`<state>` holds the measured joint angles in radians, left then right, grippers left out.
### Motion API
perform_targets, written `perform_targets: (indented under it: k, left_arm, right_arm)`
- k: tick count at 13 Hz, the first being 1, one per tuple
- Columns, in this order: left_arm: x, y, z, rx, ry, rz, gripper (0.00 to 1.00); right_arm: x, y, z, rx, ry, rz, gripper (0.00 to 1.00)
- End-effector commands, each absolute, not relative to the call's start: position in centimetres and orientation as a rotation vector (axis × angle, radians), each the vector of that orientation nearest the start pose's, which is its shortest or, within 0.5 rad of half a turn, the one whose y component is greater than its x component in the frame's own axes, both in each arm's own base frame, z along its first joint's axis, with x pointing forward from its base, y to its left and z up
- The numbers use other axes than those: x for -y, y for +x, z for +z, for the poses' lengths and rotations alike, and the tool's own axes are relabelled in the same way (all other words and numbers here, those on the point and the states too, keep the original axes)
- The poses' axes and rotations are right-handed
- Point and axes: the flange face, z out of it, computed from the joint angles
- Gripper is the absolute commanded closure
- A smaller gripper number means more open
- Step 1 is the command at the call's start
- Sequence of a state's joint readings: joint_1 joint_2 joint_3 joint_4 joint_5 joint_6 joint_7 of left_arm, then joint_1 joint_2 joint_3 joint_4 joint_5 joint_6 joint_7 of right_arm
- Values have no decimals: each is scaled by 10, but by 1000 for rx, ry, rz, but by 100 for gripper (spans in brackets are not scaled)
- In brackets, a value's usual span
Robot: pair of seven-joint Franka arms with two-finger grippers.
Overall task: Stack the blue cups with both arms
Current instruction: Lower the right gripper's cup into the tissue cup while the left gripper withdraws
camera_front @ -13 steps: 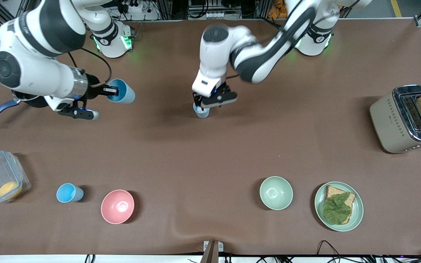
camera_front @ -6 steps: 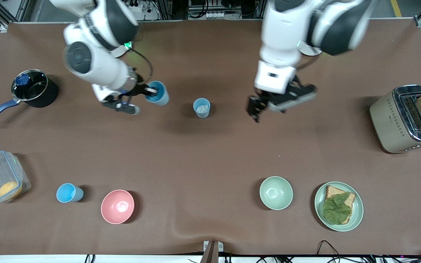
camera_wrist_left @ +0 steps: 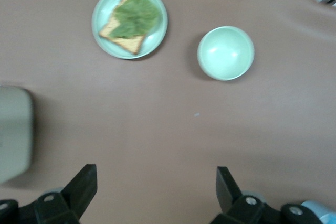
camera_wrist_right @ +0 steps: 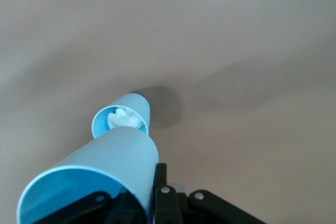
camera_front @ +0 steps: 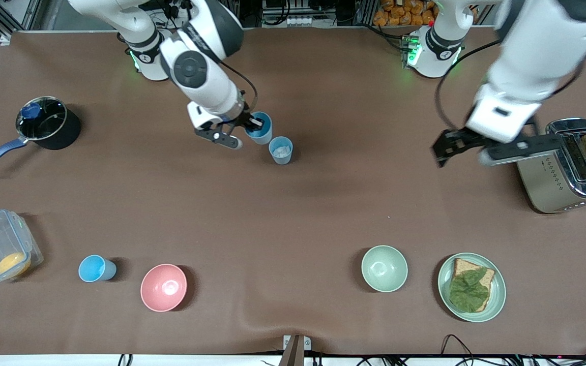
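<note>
My right end effector [camera_front: 250, 123] is clamped on the rim of a blue cup [camera_front: 261, 128], one finger inside the mouth and one outside, and it carries that cup in the air, tipped so its mouth faces partly back toward my wrist. In the right wrist view the held cup [camera_wrist_right: 92, 177] fills the near corner, and the cup with the white bit inside [camera_wrist_right: 122, 120] stands upright on the desk [camera_front: 323, 203] just past its base. In the front view that standing cup [camera_front: 280, 150] is just beside the held one, toward the left arm's end of the desk and slightly nearer the camera.

That offset is what the coming move turns on, I judge. The held cup's long axis is tilted while the standing cup's axis is vertical, so I need to bring the two axes into line, base over open mouth, before lowering. The white bit may keep the cup from seating fully.

My right arm is by far the nearer one. My left end effector [camera_front: 468, 148] hangs over the desk beside the toaster [camera_front: 557, 170], well apart from both cups, its fingers spread wide and holding nothing; that arm is rising and drawing away.

A third blue cup [camera_front: 96, 268] stands near the camera edge, beside the pink bowl [camera_front: 164, 287]. The desk around the standing cup is open, so I have room to approach from above.
</note>
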<state>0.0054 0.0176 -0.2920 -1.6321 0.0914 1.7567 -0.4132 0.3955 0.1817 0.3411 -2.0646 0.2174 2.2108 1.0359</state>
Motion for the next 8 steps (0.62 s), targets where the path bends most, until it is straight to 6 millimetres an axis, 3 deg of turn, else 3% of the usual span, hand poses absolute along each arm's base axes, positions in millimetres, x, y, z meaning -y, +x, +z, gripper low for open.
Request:
perform_targets:
  k: [1, 2, 3, 8]
  left_arm:
    - [105, 546, 640, 18, -3106, -148, 0]
    - [76, 544, 645, 28, -3125, -129, 0]
    - [61, 543, 647, 38, -3145, -111, 0]
    - [55, 536, 652, 48, -3140, -77, 0]
  right_arm:
    - [-407, 425, 316, -734, -2915, 273, 100]
    - [-414, 419, 309, -742, -2918, 275, 100]
    - [-415, 418, 305, -737, -2929, 269, 100]
    - [-428, 415, 289, -770, -2906, 244, 100]
